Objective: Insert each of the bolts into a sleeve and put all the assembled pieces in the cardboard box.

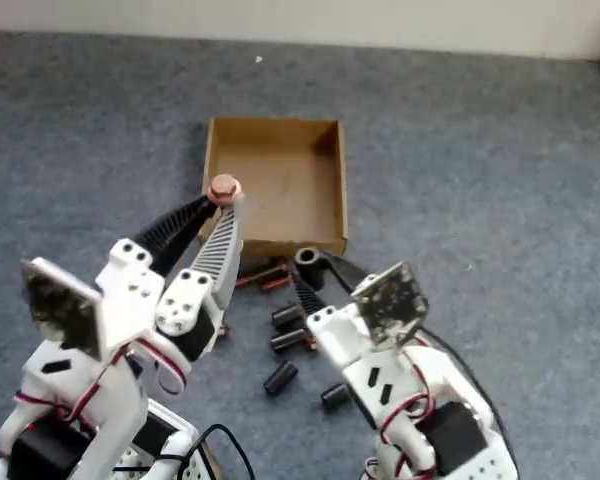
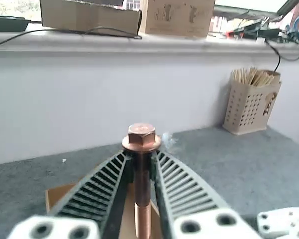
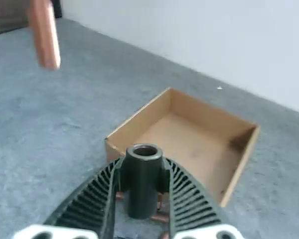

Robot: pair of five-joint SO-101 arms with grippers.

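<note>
Setting: two robot arms side by side on a grey carpet, seen from above and from each wrist.
Left gripper: its two ribbed fingers are pressed against a copper bolt, one on each side of the shaft.
Copper bolt: held upright with its hexagonal head above the fingertips and the shaft running down between them. From above, the head sits over the left wall of the cardboard box.
Right gripper: its fingers pinch a black sleeve from both sides.
Black sleeve: a short tube held upright with its open end facing up. From above it hangs just outside the box, near the front right corner.
Bolt and sleeve: apart. The right wrist view shows the bolt's lower end off to one side of the sleeve, not above it.
Cardboard box: open, shallow and square, lying on the carpet beyond both grippers.
Loose sleeves: four black tubes lie on the carpet between the arms, in front of the box.
Loose bolts: copper pieces lie against the box's front wall; their number cannot be told.
Background: a white wall, and a perforated beige holder full of wooden sticks.
</note>
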